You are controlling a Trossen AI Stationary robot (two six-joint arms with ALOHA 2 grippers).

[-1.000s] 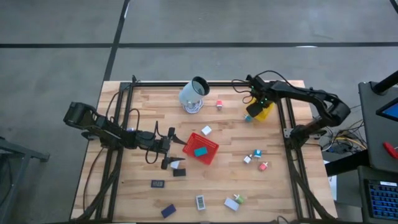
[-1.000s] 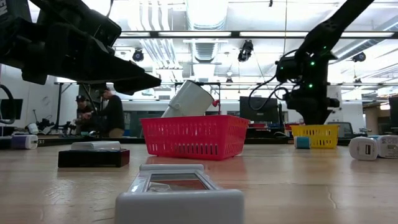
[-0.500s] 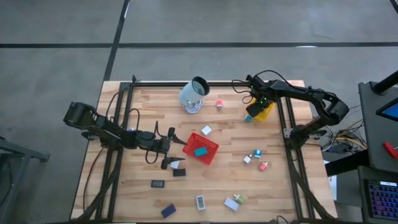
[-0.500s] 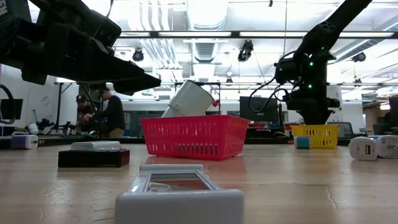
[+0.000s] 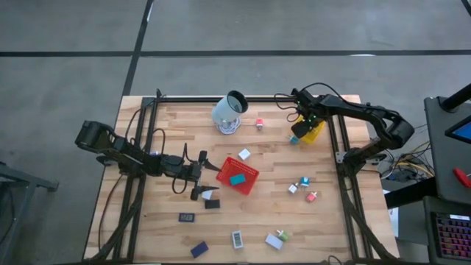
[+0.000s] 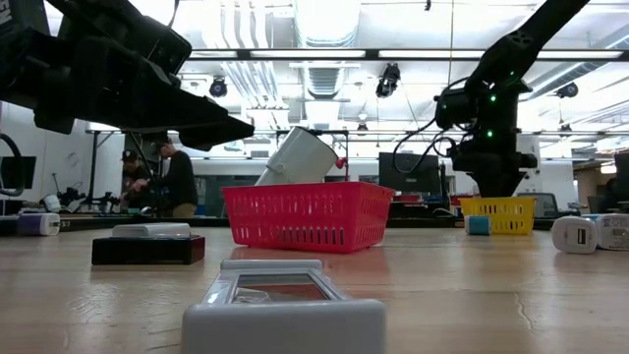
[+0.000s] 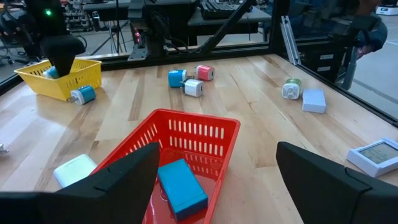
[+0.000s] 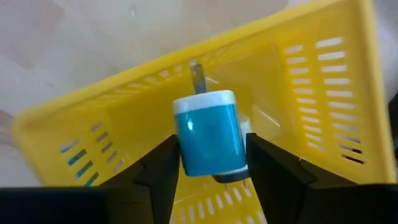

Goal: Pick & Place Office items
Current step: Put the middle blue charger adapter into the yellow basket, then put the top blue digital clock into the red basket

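From above, the right gripper [image 5: 303,126] hangs over the yellow mesh tray [image 5: 315,133] at the far right of the wooden tabletop [image 5: 265,158], but that view hides what sits between its fingers. The right wrist view fills this in: a teal-and-white plug block [image 8: 210,132] with a metal prong lies between the two dark fingers [image 8: 158,168] above the tray's floor, the fingers close beside it; whether they press it or have let go cannot be told.

The left gripper [image 5: 199,181] hovers just beside the red mesh tray [image 5: 250,181], its fingers spread wide and empty. Its wrist view shows a teal block [image 7: 181,188] lying inside that tray, a white block [image 7: 75,171] beside it, and a further small teal block [image 7: 83,95] outside the yellow tray.

The low view alone shows a flat white rectangle behind a black slab [image 6: 147,249] and a tilted pale cup [image 6: 298,157] behind the red tray.
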